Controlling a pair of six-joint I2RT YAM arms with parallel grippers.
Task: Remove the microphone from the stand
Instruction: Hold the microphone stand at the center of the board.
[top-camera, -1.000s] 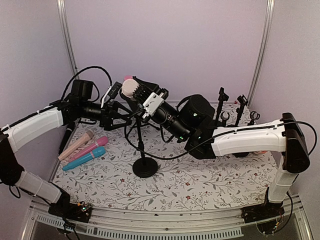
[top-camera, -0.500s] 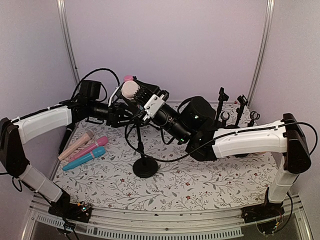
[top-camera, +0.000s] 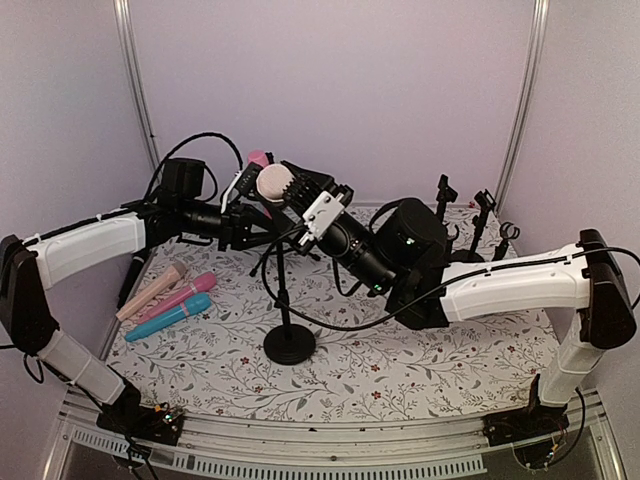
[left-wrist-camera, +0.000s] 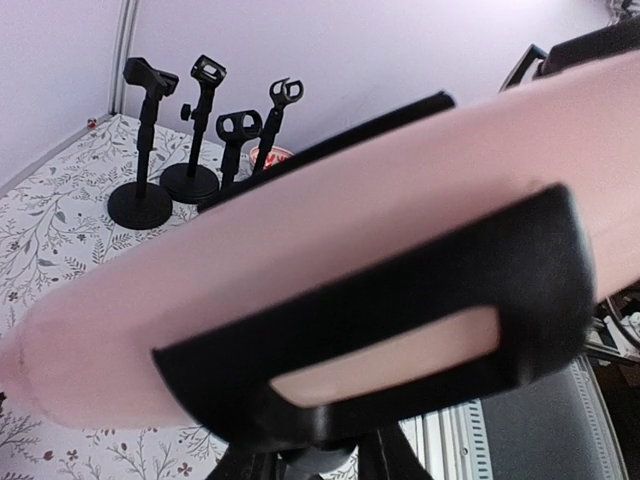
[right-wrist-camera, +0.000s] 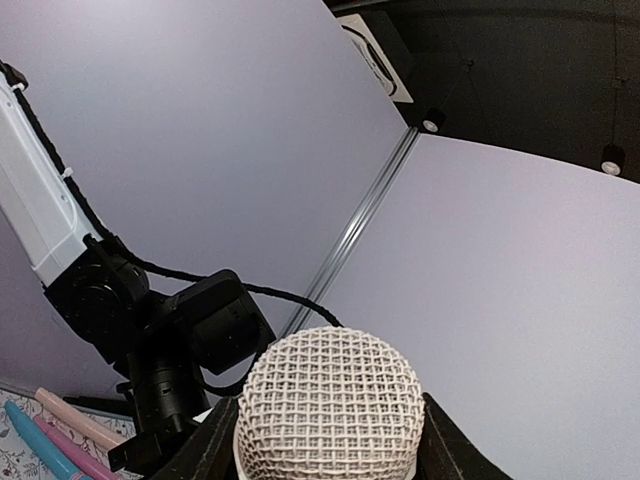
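The microphone (top-camera: 272, 184) has a pale mesh head (right-wrist-camera: 330, 405) and a pink body (left-wrist-camera: 330, 230). It lies tilted in the black clip (left-wrist-camera: 400, 290) at the top of the stand (top-camera: 284, 295), whose round base (top-camera: 290, 345) rests on the flowered table. My right gripper (top-camera: 282, 180) comes in from the right and is shut on the mesh head, with a finger (right-wrist-camera: 205, 450) against each side. My left gripper (top-camera: 255, 218) reaches in from the left just under the clip. Its dark fingers (left-wrist-camera: 392, 462) sit close on either side of the stand's neck.
Three loose microphones lie at the table's left: beige (top-camera: 150, 290), pink (top-camera: 182, 296) and blue (top-camera: 168, 317). Several empty stands (top-camera: 446, 215) stand at the back right, also in the left wrist view (left-wrist-camera: 140, 140). Enclosure walls stand close on three sides.
My left gripper has moved right, in to the stand under the clip, and its jaws have closed. The microphone head and my right gripper have shifted slightly right.
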